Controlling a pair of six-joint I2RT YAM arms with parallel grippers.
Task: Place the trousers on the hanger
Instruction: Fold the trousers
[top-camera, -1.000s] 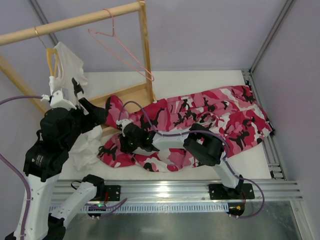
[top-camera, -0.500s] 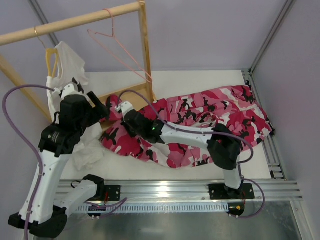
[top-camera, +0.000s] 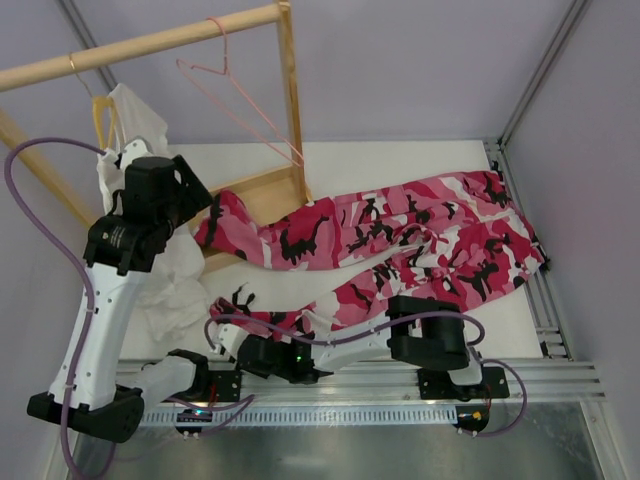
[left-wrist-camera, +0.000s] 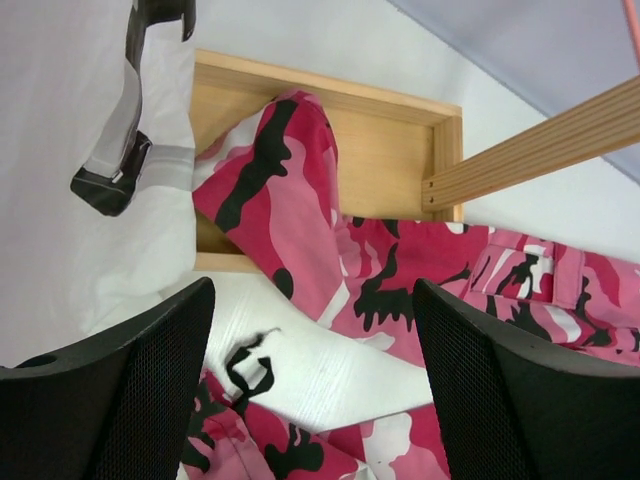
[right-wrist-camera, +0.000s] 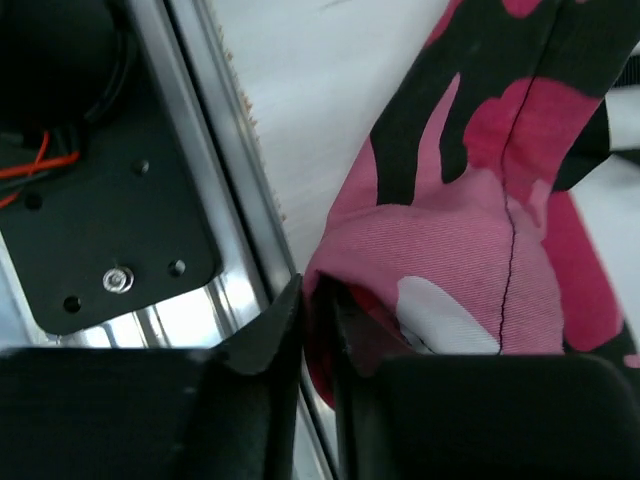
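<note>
Pink camouflage trousers (top-camera: 400, 240) lie spread over the table (top-camera: 420, 165). One leg end is draped on the wooden rack base (top-camera: 262, 185), and the other is drawn to the near-left edge. The right gripper (right-wrist-camera: 315, 300) is pinched tight on a fold of that cloth, just above the aluminium rail (right-wrist-camera: 215, 300). The left gripper (left-wrist-camera: 312, 290) hangs spread wide, holding nothing, above the far leg. The pale-pink wire hanger (top-camera: 240, 105) hangs from the rack pole (top-camera: 140, 45), well apart from the trousers. The thin pinch could slip, or the cloth could snag on the rail, if it is pulled nearer. A second ago the right gripper sat mid-table beside the rack base, and the left arm was folded lower.
</note>
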